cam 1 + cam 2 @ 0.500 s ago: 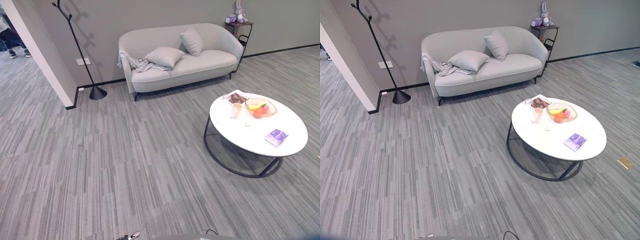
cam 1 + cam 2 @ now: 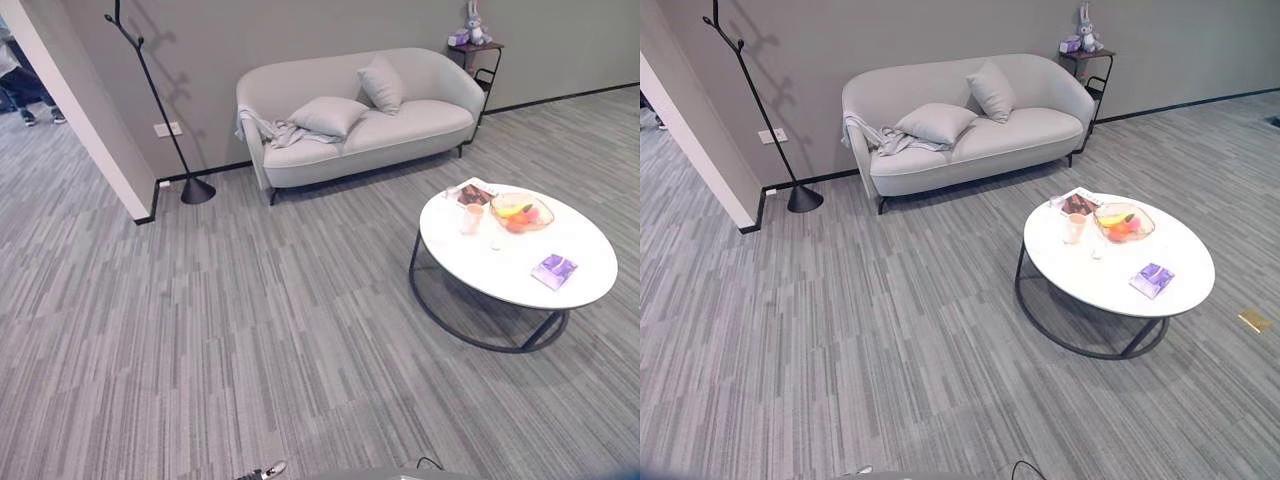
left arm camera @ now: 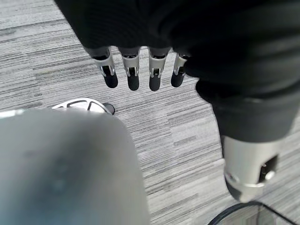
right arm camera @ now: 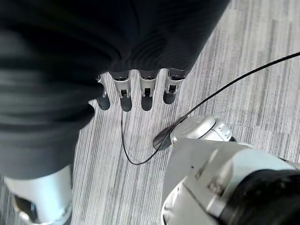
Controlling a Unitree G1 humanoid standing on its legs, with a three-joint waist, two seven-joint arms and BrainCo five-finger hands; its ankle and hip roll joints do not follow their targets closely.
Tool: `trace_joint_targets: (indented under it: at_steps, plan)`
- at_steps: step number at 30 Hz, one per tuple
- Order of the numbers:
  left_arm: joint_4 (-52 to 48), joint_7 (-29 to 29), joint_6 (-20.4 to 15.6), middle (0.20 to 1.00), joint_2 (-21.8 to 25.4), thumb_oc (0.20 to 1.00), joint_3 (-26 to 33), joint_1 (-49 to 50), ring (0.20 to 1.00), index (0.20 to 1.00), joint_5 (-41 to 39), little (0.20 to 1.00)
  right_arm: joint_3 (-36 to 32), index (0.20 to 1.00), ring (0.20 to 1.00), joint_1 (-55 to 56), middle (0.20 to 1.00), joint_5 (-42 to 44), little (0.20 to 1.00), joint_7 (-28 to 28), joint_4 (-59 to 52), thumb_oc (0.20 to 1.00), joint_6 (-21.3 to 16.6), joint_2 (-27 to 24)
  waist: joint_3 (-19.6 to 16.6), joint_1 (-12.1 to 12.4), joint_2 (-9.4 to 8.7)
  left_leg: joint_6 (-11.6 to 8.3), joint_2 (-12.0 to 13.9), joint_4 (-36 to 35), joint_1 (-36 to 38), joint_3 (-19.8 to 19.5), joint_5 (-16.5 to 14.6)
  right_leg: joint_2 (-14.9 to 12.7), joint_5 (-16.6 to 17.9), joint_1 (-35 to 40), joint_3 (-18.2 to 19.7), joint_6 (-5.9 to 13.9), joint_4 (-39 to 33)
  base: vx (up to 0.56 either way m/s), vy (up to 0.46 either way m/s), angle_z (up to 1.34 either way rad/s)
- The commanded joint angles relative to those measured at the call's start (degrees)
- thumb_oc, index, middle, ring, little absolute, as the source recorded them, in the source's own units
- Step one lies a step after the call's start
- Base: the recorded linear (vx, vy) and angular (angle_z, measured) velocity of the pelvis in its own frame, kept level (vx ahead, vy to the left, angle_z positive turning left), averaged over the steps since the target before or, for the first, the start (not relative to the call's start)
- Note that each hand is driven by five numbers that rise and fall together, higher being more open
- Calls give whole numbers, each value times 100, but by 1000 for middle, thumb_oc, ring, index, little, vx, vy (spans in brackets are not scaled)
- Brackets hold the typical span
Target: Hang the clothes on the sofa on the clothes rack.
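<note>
1. Two hands hang empty over the floor: your left hand [image 3: 140, 56] and right hand [image 4: 136, 75], fingers straight.
2. You'll find the clothes [image 2: 272, 128] draped across the sofa [image 2: 400, 125] end nearest the clothes rack [image 2: 160, 110], well ahead.
3. Your left arm looks slightly nearer.

Open carpet [image 2: 250, 330] to sofa [image 2: 400, 130]; round table [image 2: 515, 250] blocks right.
</note>
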Motion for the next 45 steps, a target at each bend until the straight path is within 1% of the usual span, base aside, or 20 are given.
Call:
trace_joint_targets:
  at_steps: [1, 5, 13, 24, 33, 34, 35, 36, 37, 38, 39, 40, 41, 42, 43, 44, 45]
  plan:
    - [336, 12, -103, 1000, -335, 1000, 127, -308, 1000, 1000, 354, 1000, -135, 1000, 1000, -451, 1000, -290, 1000, 91, 626, 1000, -31, 138, -91, -21, -35, -153, -47, -8, 130, -221, -85, -55, 250, 133, -82, 377, -57, 0, 0, 0]
    - [400, 28, -89, 1000, -332, 1000, 89, -298, 1000, 1000, 575, 1000, 9, 1000, 1000, -446, 1000, -572, 1000, 106, 562, 1000, -46, 138, -81, -23, -43, -149, -50, -26, 132, -217, -69, -46, 277, 122, -68, 379, -75, 0, 0, 0]
    - [444, 59, -94, 1000, -322, 1000, -26, -297, 1000, 1000, 874, 1000, 212, 1000, 1000, -417, 1000, -795, 1000, 127, 532, 1000, -82, 179, -16, -18, -60, -163, -49, -105, 117, -200, 2, -38, 354, 93, -21, 386, -157, -11, -2, -5]
    - [435, 100, -108, 1000, -307, 1000, -37, -283, 1000, 1000, 932, 1000, 373, 1000, 1000, -361, 1000, -964, 1000, 143, 440, 1000, -104, 203, 88, 28, -81, -193, -38, -165, 77, -226, 63, -42, 431, 91, -40, 400, -274, 0, 0, 0]
    - [407, 140, -94, 1000, -280, 1000, -56, -304, 1000, 1000, 914, 1000, 406, 1000, 1000, -344, 1000, -959, 1000, 185, 397, 1000, -55, 202, 126, 60, -72, -241, 16, -123, 53, -261, 97, -5, 372, 141, -59, 360, -291, 3, -27, 0]
    - [396, 149, -91, 1000, -281, 1000, -50, -313, 1000, 1000, 864, 1000, 420, 1000, 1000, -350, 1000, -991, 1000, 193, 374, 1000, -49, 199, 122, 60, -78, -254, 46, -81, 56, -251, 71, 13, 328, 146, -57, 338, -274, 31, -102, 0]
    - [372, 144, -80, 1000, -274, 1000, -30, -318, 1000, 1000, 758, 1000, 455, 1000, 1000, -367, 1000, -1044, 1000, 214, 348, 1000, -42, 195, 143, 59, -110, -259, 115, 231, -27, -231, -63, 32, 228, 154, -4, 288, -204, 16, -122, 0]
    - [355, 152, -85, 1000, -270, 1000, -22, -337, 1000, 1000, 671, 1000, 482, 1000, 1000, -392, 1000, -1062, 1000, 222, 333, 1000, -44, 181, 201, 61, -148, -280, 188, 556, -168, -201, -128, 29, 164, 158, 47, 246, -141, -31, -221, 1]
    - [321, 188, -71, 1000, -265, 1000, -16, -422, 1000, 1000, 458, 1000, 509, 1000, 1000, -453, 1000, -1094, 1000, 234, 312, 1000, -26, 135, 411, 105, -275, -448, 523, 1649, -671, -191, -140, 34, 16, 221, 125, 112, -81, -2, -340, -2]
    - [272, 205, -67, 1000, -245, 1000, 61, -469, 1000, 1000, 255, 1000, 471, 1000, 1000, -441, 1000, -1100, 1000, 255, 325, 1000, -1, 108, 588, 196, -361, -737, 972, 2845, -1089, -327, 254, 170, -103, 338, 139, -96, -92, 7, -320, -5]
    - [270, 204, -64, 1000, -242, 1000, 59, -473, 1000, 1000, 252, 1000, 469, 1000, 1000, -445, 1000, -1101, 1000, 256, 327, 1000, -1, 110, 595, 195, -348, -764, 1018, 2914, -1121, -353, 242, 201, -112, 343, 135, -115, -96, 57, -285, -1]
    - [225, 229, -59, 1000, -219, 1000, 108, -496, 1000, 1000, 113, 1000, 417, 1000, 1000, -440, 1000, -1080, 1000, 233, 335, 1000, 3, 58, 718, 270, -377, -903, 1223, 3499, -1403, -573, 588, 292, -165, 432, 121, -205, -136, 85, -209, -8]
    - [218, 227, -33, 1000, -218, 1000, 205, -534, 1000, 1000, -73, 1000, 359, 1000, 1000, -441, 1000, -1042, 1000, 194, 380, 1000, 16, -2, 833, 299, -454, -875, 1369, 3722, -1891, -698, 687, 318, -200, 547, 76, -267, -205, 87, -194, -5]
    - [219, 226, -32, 1000, -217, 1000, 206, -537, 1000, 1000, -75, 1000, 359, 1000, 1000, -444, 1000, -1042, 1000, 194, 382, 1000, 16, -1, 828, 289, -452, -870, 1370, 3733, -1908, -708, 681, 321, -201, 542, 67, -266, -206, 123, -96, 4]
    - [244, 216, -24, 1000, -220, 1000, 261, -514, 1000, 1000, -134, 1000, 356, 1000, 1000, -434, 1000, -1055, 1000, 195, 381, 1000, 16, -10, 814, 285, -463, -796, 1335, 3543, -2003, -714, 618, 306, -210, 552, 94, -255, -209, 198, 25, 13]
    - [356, 191, 16, 1000, -207, 1000, 375, -419, 1000, 1000, -105, 1000, 405, 1000, 1000, -447, 1000, -1166, 1000, 234, 349, 1000, 29, -51, 801, 289, -462, -591, 1148, 2675, -1965, -622, 480, 259, -296, 499, 159, -197, -102, 264, 58, 19]
    - [397, 185, 17, 1000, -187, 1000, 390, -385, 1000, 1000, -53, 1000, 458, 1000, 1000, -467, 1000, -1222, 1000, 257, 316, 1000, 15, -56, 800, 310, -401, -566, 1100, 2038, -1987, -693, 602, 297, -347, 483, 215, -174, -38, 307, 77, 9]
